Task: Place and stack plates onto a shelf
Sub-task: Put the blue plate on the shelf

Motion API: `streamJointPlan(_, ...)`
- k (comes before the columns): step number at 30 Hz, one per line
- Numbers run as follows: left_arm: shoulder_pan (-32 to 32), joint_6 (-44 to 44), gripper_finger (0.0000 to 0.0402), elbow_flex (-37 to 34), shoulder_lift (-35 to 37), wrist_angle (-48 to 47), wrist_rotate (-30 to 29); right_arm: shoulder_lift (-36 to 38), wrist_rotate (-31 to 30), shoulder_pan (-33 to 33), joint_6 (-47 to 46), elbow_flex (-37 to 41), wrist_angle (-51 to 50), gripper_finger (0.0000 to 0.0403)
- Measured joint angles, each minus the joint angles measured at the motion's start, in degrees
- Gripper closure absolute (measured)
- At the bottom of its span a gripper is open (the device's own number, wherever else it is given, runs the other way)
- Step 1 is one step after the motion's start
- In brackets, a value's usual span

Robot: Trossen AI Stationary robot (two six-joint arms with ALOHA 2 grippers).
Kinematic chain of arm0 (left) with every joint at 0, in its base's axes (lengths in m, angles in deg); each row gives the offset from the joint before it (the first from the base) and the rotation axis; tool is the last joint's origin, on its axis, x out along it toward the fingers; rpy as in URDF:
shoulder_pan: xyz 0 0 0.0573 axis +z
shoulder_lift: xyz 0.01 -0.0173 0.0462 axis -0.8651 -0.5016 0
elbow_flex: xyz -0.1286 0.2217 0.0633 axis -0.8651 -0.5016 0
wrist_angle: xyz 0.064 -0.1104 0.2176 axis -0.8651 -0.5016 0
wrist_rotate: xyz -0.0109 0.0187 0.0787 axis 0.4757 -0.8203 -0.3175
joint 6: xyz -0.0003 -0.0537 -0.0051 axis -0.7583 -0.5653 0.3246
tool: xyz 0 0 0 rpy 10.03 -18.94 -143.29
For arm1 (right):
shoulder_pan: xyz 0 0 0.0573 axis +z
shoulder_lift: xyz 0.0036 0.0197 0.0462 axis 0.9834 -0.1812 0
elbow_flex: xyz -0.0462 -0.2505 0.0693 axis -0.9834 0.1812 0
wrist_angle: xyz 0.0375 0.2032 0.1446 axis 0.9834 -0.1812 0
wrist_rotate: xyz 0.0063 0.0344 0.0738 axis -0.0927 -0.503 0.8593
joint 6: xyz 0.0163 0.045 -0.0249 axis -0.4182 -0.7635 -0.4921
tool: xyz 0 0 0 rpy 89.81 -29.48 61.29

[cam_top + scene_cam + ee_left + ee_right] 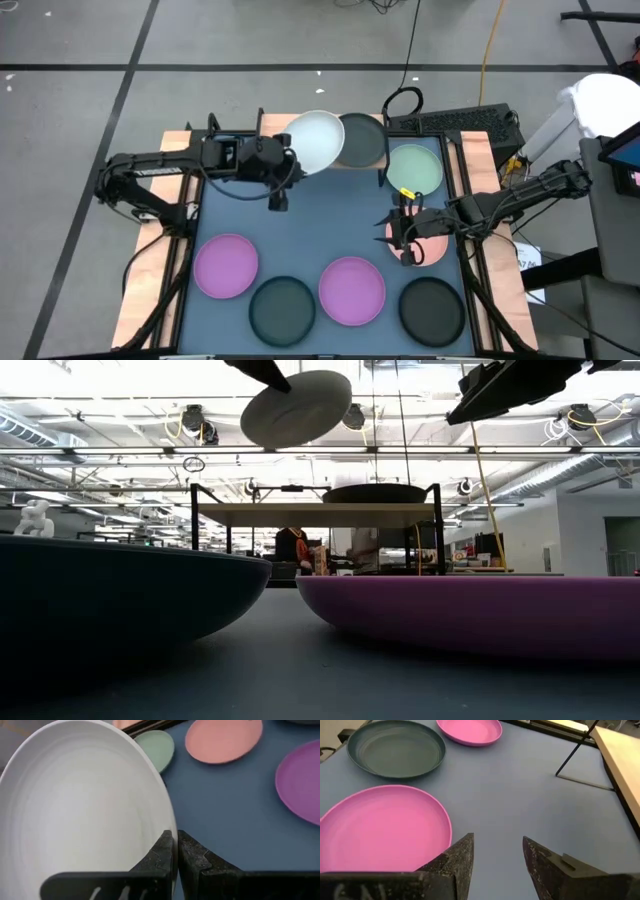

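Observation:
My left gripper (288, 157) is shut on the white plate (317, 141), which it holds in the air over the left part of the light-wood shelf (320, 513). One dark charcoal plate (363, 138) lies on the shelf's right part. The mint green plate (415, 168) rests on the table right of the shelf. My right gripper (405, 238) hovers open over the near left edge of the pink plate (430, 248) and touches nothing. Two purple plates (226, 265) (352, 290) and two dark plates (282, 308) (432, 310) lie along the near side. My left gripper pinches the white plate's rim (172, 827) between its two fingers, one on the hollow upper face and one on the underside. The fingers come from the table's left. The plate (295, 407) is lifted clear and tilted, well above the shelf board.
The shelf stands on thin black legs (577, 752) at the far middle of the blue-grey tabletop (320, 215). Bare table lies between the shelf and the near row of plates. A keyboard (460, 122) and cables sit beyond the far right corner.

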Motion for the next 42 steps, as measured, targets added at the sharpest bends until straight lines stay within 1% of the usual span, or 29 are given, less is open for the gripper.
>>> streamJointPlan(7, 1.0, -9.0, 0.0391, -0.5, 0.0, 1.1, -0.5, 0.0, 0.1, 0.0, -2.8, 0.0, -1.2, 0.025)
streamJointPlan(9, 1.0, -11.7, 0.0391, -1.3, 0.0, 1.2, -2.5, 0.0, 0.1, 0.0, -3.4, 0.0, -1.2, 0.025)
streamJointPlan(12, 1.0, -14.8, 0.0391, -2.9, 0.0, 1.3, -7.3, 0.0, 0.1, 0.0, -4.1, 0.0, -1.2, 0.025)
streamJointPlan(14, 1.2, -15.0, 0.0391, -4.6, 0.0, 2.6, -9.1, 0.0, 0.1, 0.0, -4.3, 0.0, -1.2, 0.025)
streamJointPlan(17, 1.8, -15.0, 0.0391, -7.3, 0.0, 3.3, -9.5, 0.0, 0.1, 0.0, -4.5, 0.0, -1.2, 0.025)
streamJointPlan(21, 2.7, -15.1, 0.0391, -11.2, 0.0, 9.3, -9.6, 0.0, 0.1, 0.0, -4.7, 0.0, -1.1, 0.025)
streamJointPlan(25, 3.6, -14.8, 0.0391, -13.8, 0.0, 13.1, -9.6, 0.0, 0.1, 0.0, -4.7, 0.0, -1.1, 0.025)
streamJointPlan(31, 4.8, -16.4, 0.0391, -14.8, 0.0, 13.0, -9.6, 0.0, 0.1, 0.0, -4.7, 0.0, -1.1, 0.025)
streamJointPlan(42, 6.4, -16.3, 0.0392, -14.8, 0.0, 13.8, -9.6, 0.0, 0.2, 0.0, -5.5, 0.0, -1.1, 0.025)
